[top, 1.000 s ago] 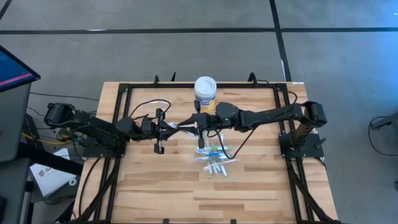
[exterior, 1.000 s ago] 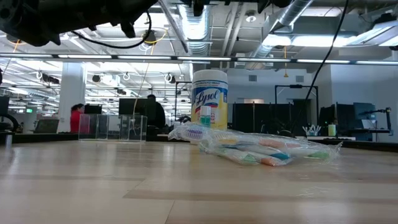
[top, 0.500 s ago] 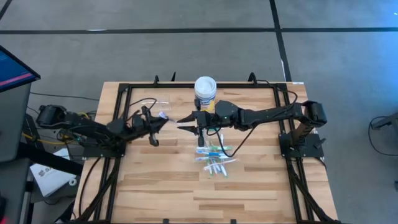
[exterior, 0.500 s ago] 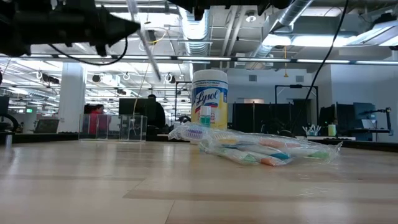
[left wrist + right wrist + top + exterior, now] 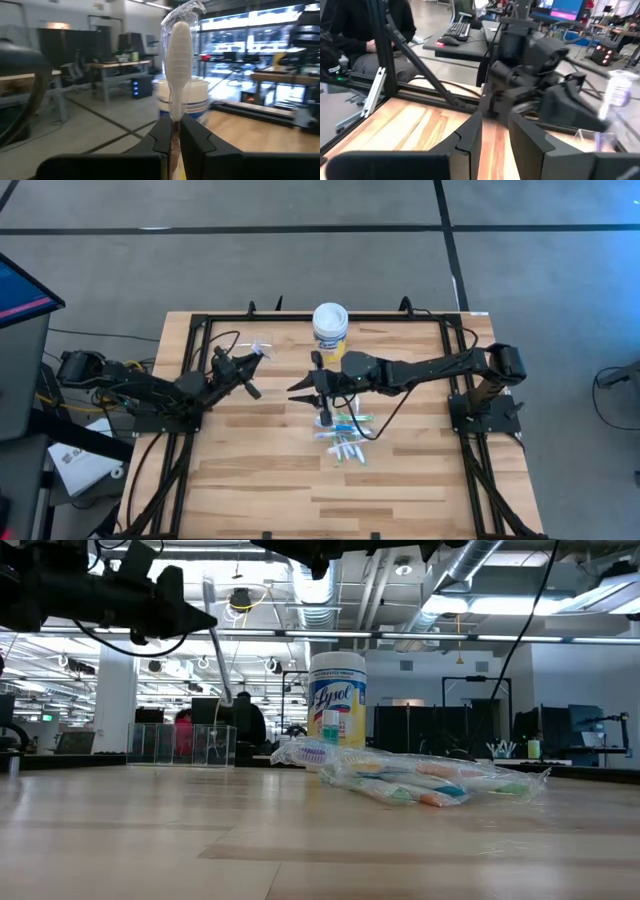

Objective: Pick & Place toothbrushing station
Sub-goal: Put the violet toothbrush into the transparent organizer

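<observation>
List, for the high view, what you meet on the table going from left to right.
Left pincer holding a wrapped toothbrush → right pincer → pile of wrapped toothbrushes → right arm's base. The white-lidded tub overlaps the pile's span, so it is left out.

floor: grey, dark seams (image 5: 300, 230) | ceiling: exposed ducts (image 5: 320, 580), strip lights | far: desks, monitors (image 5: 210, 712), seated person (image 5: 250, 722)
</observation>
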